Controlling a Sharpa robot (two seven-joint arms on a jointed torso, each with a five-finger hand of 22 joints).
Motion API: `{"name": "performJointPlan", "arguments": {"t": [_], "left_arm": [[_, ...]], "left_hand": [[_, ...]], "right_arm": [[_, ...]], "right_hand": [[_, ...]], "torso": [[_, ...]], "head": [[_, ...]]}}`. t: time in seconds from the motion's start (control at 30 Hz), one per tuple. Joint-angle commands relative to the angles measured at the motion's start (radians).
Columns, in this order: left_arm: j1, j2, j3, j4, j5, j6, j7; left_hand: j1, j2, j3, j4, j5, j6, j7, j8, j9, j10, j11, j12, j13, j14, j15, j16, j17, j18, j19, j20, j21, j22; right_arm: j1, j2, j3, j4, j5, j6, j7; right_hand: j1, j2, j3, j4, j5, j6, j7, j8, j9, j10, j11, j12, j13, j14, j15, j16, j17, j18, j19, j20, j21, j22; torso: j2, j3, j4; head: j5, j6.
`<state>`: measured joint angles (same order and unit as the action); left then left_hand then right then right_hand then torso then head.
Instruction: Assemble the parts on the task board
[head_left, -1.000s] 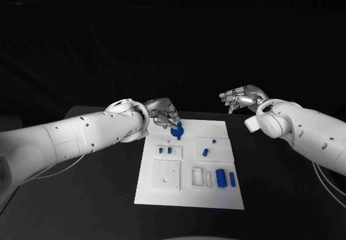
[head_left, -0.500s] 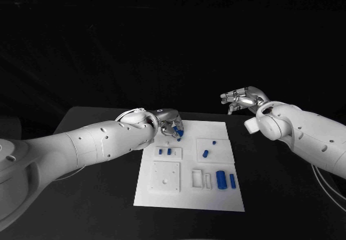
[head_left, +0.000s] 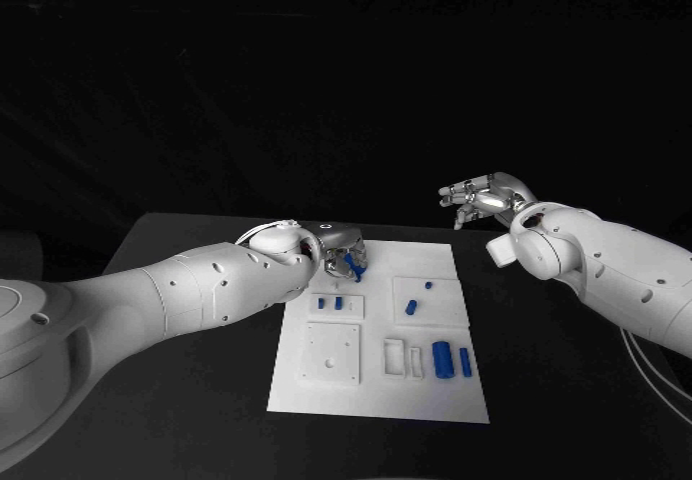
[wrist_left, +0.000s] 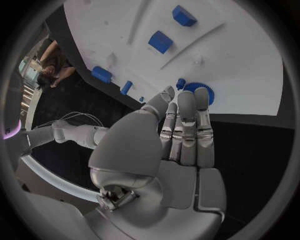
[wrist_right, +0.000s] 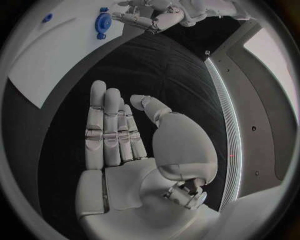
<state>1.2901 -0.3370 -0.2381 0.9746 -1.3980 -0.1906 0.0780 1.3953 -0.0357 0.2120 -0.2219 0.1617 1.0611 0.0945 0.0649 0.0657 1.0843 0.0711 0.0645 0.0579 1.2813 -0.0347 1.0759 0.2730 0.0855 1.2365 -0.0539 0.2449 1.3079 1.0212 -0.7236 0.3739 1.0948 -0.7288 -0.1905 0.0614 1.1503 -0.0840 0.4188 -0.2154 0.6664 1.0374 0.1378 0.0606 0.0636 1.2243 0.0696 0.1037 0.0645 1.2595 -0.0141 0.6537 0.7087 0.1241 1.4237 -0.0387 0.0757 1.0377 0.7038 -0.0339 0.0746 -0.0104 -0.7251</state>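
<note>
Since a second ago, the left hand (head_left: 340, 250) has been lowered toward the board, and the blue gear (wrist_left: 201, 92) it was over is lying flat on the task board (head_left: 378, 395). In the left wrist view the fingers (wrist_left: 187, 125) are seen straight and close together, nothing held, their tips just short of the gear; whether the gear is actually touched cannot be told, as it is largely hidden behind the hand in the head view. Beside the gear a small blue peg (wrist_left: 180, 83) is seen. Farther out from the left hand, two small blue blocks (head_left: 329, 301) stand in a recessed tile, and a short blue pin (head_left: 411, 305) lies in the next tile. Nearer the robot, a blue cylinder (head_left: 441, 358) and a thinner blue bar (head_left: 464, 361) lie side by side. The right hand (head_left: 483, 200) is held raised beyond the board's far right corner, well apart from it, fingers extended and empty.
</note>
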Motion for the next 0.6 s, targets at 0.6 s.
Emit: {"name": "performJointPlan", "arguments": {"t": [0.6], "left_arm": [[-0.024, 0.02, 0.0, -0.025, -0.047, 0.021, -0.027]], "left_hand": [[-0.02, 0.005, 0.034, -0.005, -0.011, -0.007, 0.001, -0.003, -0.003, 0.052, -0.008, -0.001, 0.001, 0.001, -0.016, 0.045, -0.012, -0.013, -0.024, -0.018, 0.089, 0.022]], "right_arm": [[0.0, 0.004, 0.0, 0.007, 0.003, 0.022, 0.004]], "right_hand": [[-0.005, -0.009, 0.018, -0.005, 0.005, 0.009, 0.0, 0.002, -0.001, -0.001, 0.005, -0.01, -0.001, -0.01, 0.0, 0.015, -0.01, 0.016, -0.01, 0.002, 0.006, 0.025]], "torso": [[0.001, 0.0009, -0.001]], "head": [[0.0, -0.002]]}}
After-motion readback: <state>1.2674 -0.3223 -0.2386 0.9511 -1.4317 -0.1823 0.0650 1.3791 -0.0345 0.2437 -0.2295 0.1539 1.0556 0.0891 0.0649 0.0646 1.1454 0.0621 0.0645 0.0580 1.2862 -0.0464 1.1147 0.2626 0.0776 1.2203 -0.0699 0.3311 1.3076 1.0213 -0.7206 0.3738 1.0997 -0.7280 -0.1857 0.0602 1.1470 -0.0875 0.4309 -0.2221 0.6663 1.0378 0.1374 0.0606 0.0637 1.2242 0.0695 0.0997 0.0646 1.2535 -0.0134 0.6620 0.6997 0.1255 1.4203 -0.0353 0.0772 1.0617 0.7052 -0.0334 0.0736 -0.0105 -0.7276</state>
